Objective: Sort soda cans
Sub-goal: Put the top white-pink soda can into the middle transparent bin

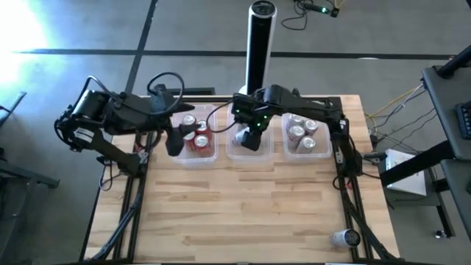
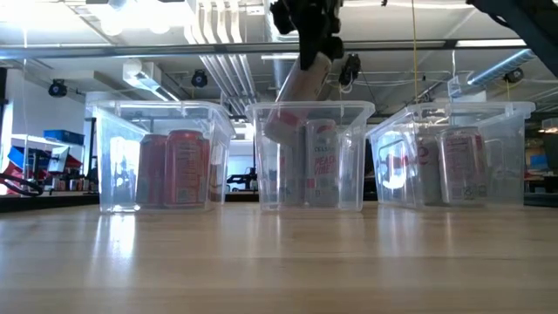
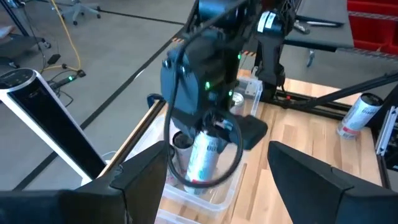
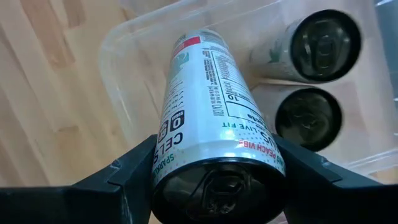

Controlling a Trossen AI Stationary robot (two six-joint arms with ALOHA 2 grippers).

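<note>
Three clear tubs stand in a row at the table's far side. The left tub (image 1: 197, 156) holds red soda cans (image 2: 179, 168), the middle tub (image 1: 243, 153) holds white-silver cans (image 4: 317, 43), and the right tub (image 1: 305, 151) holds silver-grey cans (image 1: 298, 132). My right gripper (image 1: 250, 138) is over the middle tub, shut on a white-silver can (image 2: 296, 96). My left gripper (image 1: 175, 140) stands open beside the left tub's left wall, with nothing between its fingers (image 3: 140, 177). My right gripper pinches the can's body just below its tab end (image 4: 171, 158) between its two fingers (image 4: 124, 180). The fingers come from above, slanting down. The can hangs tilted, tab end up, and its lower end (image 2: 279, 126) dips below the middle tub's rim, above the two cans standing inside.
One more silver can (image 1: 344, 237) stands upright at the table's near right corner. The near half of the wooden table (image 1: 243, 213) is bare. A tall black-and-white cylinder (image 1: 259, 44) stands beyond the far edge.
</note>
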